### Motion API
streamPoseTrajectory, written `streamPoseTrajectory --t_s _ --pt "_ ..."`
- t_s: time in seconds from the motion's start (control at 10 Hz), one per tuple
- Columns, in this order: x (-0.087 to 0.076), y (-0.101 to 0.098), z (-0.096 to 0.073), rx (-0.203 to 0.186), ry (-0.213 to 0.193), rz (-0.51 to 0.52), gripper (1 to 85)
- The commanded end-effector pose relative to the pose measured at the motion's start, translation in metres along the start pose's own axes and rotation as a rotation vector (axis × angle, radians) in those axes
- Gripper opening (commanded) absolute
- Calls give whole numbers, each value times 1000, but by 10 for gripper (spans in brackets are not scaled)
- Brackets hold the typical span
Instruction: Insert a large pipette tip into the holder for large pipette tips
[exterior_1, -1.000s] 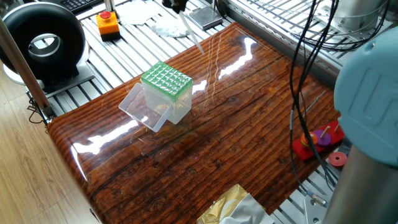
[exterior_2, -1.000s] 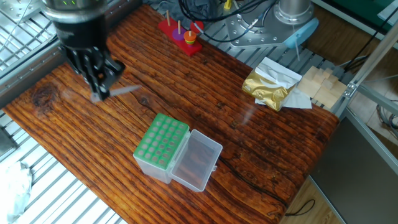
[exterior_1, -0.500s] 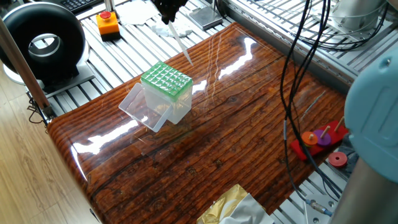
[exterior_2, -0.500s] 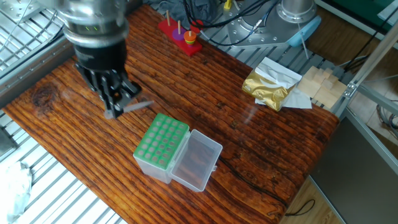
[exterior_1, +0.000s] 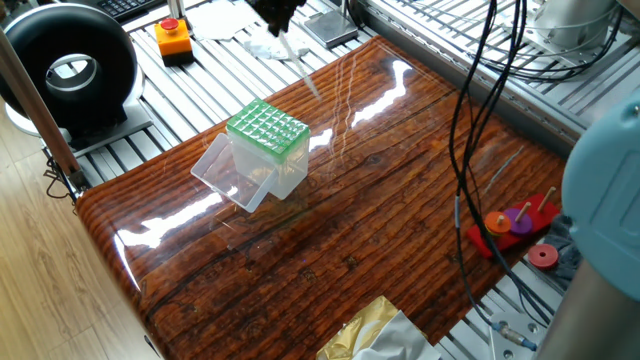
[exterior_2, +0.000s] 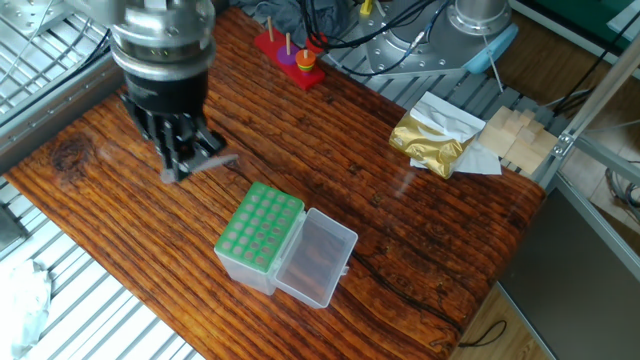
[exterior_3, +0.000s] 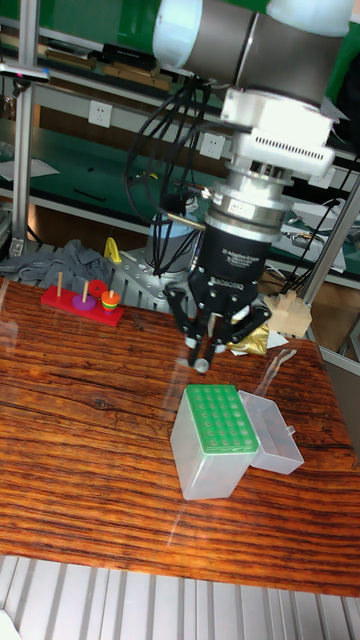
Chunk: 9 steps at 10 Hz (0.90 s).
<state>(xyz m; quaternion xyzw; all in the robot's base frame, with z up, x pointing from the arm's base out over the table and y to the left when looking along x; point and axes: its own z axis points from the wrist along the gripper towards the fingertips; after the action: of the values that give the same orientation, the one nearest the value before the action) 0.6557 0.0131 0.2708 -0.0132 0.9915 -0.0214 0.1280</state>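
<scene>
Tool (exterior_2: 180, 163) closed on the large pipette tip (exterior_2: 213, 164), held tilted above the bench (exterior_2: 420, 230), point angled out and down. Tip sits beside and above the holder for large pipette tips (exterior_2: 260, 232), not touching; holder lid open.

The UR5 arm's wrist points straight down, the gripper (exterior_3: 203, 362) with fingers drawn close together above the table.

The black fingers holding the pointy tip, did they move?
Yes. The fingers with the large pipette tip slid toward the green-topped holder, then eased slightly back.
</scene>
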Motion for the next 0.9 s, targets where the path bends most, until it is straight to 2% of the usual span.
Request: streamPoseTrajectory --t_s 0.0,0.1,0.2,0.3,0.4,0.5,0.6,0.7,0.8 --pt "-26 -4 -8 -9 -98 6 10" --pt "-39 1 -10 -35 -147 6 10" --pt "-52 1 -12 -38 -194 -7 10" --pt "-69 5 -15 -55 -258 -3 10" --pt "-81 8 -18 -71 -305 -4 10" --pt "-83 11 -19 -82 -311 2 10" --pt "-81 11 -18 -82 -304 -2 10" --pt "-57 7 -9 -58 -209 -43 10" --pt "-18 1 -3 -17 -62 -114 10"
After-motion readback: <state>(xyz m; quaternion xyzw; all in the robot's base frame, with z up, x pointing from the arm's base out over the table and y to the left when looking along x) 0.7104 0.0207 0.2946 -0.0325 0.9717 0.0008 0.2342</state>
